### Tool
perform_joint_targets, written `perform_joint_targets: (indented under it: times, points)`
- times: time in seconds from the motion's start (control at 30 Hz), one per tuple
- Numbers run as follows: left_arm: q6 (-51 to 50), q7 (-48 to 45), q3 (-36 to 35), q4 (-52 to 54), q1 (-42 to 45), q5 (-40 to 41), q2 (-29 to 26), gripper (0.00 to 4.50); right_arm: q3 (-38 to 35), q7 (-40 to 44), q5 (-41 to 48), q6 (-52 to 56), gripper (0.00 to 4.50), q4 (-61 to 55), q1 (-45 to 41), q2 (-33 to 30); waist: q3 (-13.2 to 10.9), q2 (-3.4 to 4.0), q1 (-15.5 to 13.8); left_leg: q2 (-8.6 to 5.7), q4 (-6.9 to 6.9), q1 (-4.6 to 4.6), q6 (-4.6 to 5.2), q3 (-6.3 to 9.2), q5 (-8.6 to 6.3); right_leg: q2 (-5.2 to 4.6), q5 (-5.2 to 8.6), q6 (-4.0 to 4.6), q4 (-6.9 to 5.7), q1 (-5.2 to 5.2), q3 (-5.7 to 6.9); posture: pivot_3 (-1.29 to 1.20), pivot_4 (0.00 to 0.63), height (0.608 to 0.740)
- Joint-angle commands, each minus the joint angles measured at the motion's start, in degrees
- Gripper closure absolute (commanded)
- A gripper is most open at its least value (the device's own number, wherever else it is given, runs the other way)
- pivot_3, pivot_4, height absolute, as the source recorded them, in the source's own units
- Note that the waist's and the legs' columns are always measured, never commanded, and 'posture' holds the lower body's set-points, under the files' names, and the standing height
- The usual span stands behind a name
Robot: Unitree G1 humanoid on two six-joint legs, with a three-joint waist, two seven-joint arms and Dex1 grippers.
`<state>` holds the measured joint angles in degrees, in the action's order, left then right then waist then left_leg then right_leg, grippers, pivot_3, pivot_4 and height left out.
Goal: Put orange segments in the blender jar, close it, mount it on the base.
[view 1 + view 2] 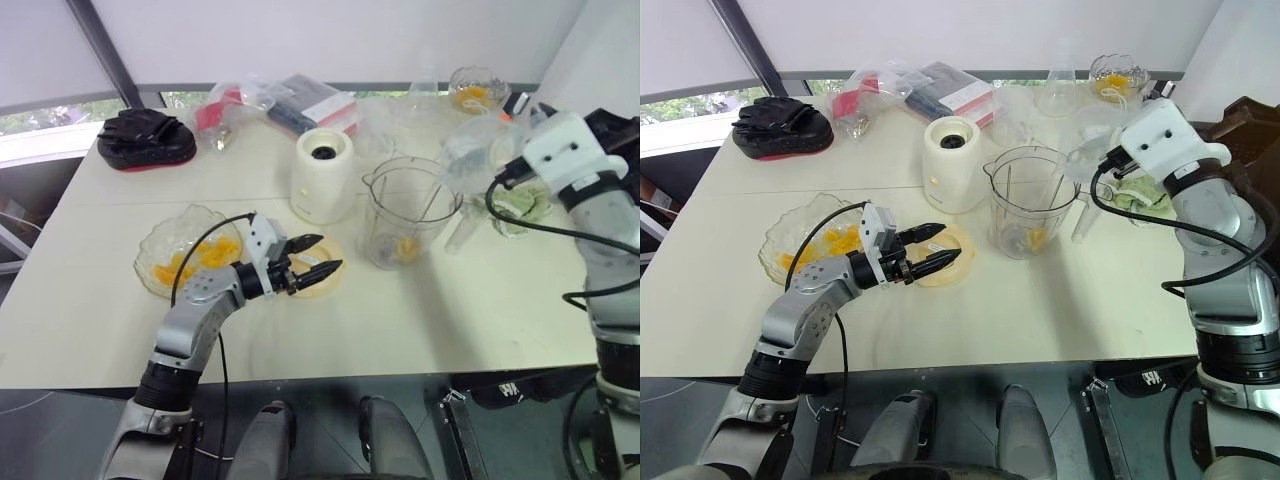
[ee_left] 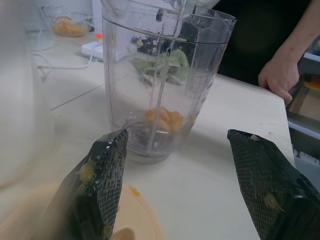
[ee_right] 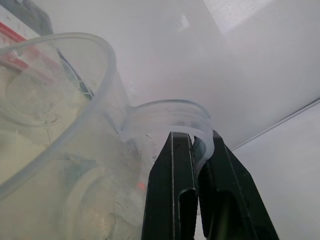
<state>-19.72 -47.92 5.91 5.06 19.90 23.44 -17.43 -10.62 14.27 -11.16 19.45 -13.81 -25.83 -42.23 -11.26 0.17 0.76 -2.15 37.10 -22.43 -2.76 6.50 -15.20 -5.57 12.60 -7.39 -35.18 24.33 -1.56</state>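
The blender jar [image 1: 410, 205] stands upright and uncovered at mid-table, with a few orange segments [image 1: 405, 246] at its bottom. Just to its left stands the cream-white base [image 1: 322, 175]. More orange segments [image 1: 190, 262] lie in a wavy clear bowl [image 1: 160, 240] at the left. My left gripper [image 1: 330, 251] hangs open and empty over a flat cream-yellow lid [image 1: 322, 285], pointing at the jar [image 2: 165, 75], with pulp on its pads [image 2: 100, 175]. My right gripper [image 3: 195, 142] is raised right of the jar, shut on the rim tab of a clear plastic tub [image 1: 470, 150].
Along the back lie black gloves on a red pad [image 1: 145, 140], plastic bags and packets [image 1: 290, 100], a glass flask [image 1: 425, 90] and a second bowl of fruit [image 1: 475, 90]. A green cloth [image 1: 520, 205] lies right of the jar. A person's hand [image 2: 277, 75] rests at the table's edge.
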Motion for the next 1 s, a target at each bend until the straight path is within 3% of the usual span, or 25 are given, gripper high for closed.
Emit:
perform_joint_targets:
  times: [0.03,0.33,0.5,0.8,1.0]
  points:
    - [0.8,0.0,-0.1,1.9,0.3,0.2,-0.2,1.18,-6.1,-1.7,4.4,6.6,4.44,-3.5,-2.8,3.4,0.0,0.0,0.0,0.0,0.01,0.0,0.0,0.01,0.0,0.0,0.0,0.0,0.0,0.0,0.0,0.0,0.15,0.74]
    - [0.3,-0.4,-0.1,1.8,0.5,0.3,-0.6,1.18,-19.9,-7.4,16.9,26.4,4.44,-7.4,-7.9,15.2,0.0,0.03,0.0,0.0,0.0,0.01,-0.02,0.03,0.01,0.0,-0.02,0.02,-0.05,0.0,0.0,0.0,0.15,0.74]
    - [-0.2,-0.7,-0.1,1.8,0.8,0.4,-1.1,1.18,-30.6,-13.2,22.7,28.9,4.44,-6.5,-7.7,21.6,0.0,0.04,-0.1,0.0,0.0,0.02,-0.02,0.02,0.01,0.0,-0.02,0.02,-0.07,0.0,0.0,0.0,0.15,0.74]
    - [-0.6,-0.7,0.0,2.3,0.6,0.3,-2.0,1.18,-38.5,-16.6,26.1,5.7,4.44,6.0,4.1,28.2,0.1,0.08,0.5,0.0,-0.02,0.09,-0.02,-0.02,0.01,0.0,-0.02,0.01,-0.2,0.0,-0.03,0.0,0.15,0.74]
    - [0.7,-1.2,0.6,1.9,0.1,-1.2,-3.1,1.18,-37.8,-17.8,27.6,-7.1,4.44,16.0,7.0,30.7,0.1,0.16,1.5,0.01,0.0,0.26,-0.02,-0.05,0.05,0.03,-0.05,0.07,-0.41,-0.02,-0.06,0.0,0.15,0.74]
